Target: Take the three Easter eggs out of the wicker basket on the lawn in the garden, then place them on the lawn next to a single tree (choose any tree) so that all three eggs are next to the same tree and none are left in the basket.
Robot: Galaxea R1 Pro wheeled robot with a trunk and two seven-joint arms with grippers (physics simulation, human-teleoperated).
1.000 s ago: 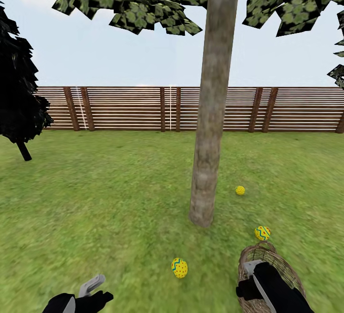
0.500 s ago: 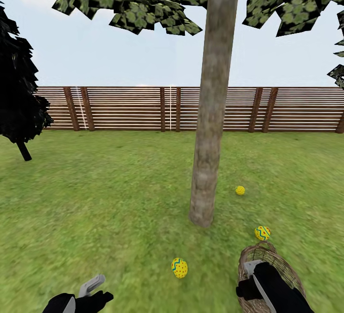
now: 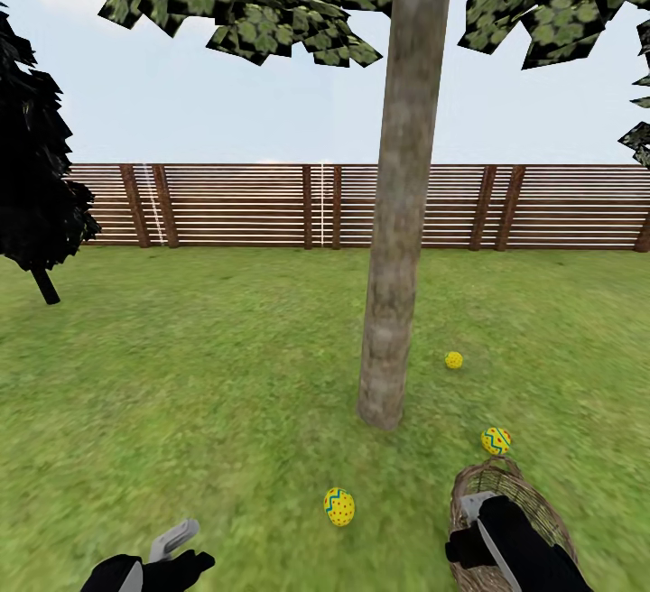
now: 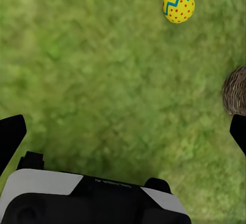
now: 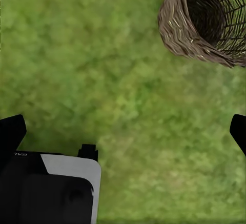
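- Head view is showing my left gripper hanging low over the lawn at the near left, and my right gripper hanging at the near right, in front of the wicker basket.
- I am holding both sets of jaws wide apart with nothing between them: in the left wrist view my two dark fingertips are sitting at opposite edges over bare grass, and in the right wrist view the fingertips are doing the same.
- I am seeing the wicker basket lying tilted on the grass in the right wrist view, its mouth turned toward the camera and its inside dark, with no egg showing in it.
- I am seeing the nearest egg lying on the grass between my two grippers and a little ahead of them, near the foot of the tree; the left wrist view is showing its blue zigzag and red dots.
- A second egg is lying just beyond the basket's far rim, right of the trunk.
- A third egg is lying farther out, near the trunk's right side.
- Beyond them, a small black tree is standing at the far left, and the slatted wooden fence is closing the far edge of the lawn.
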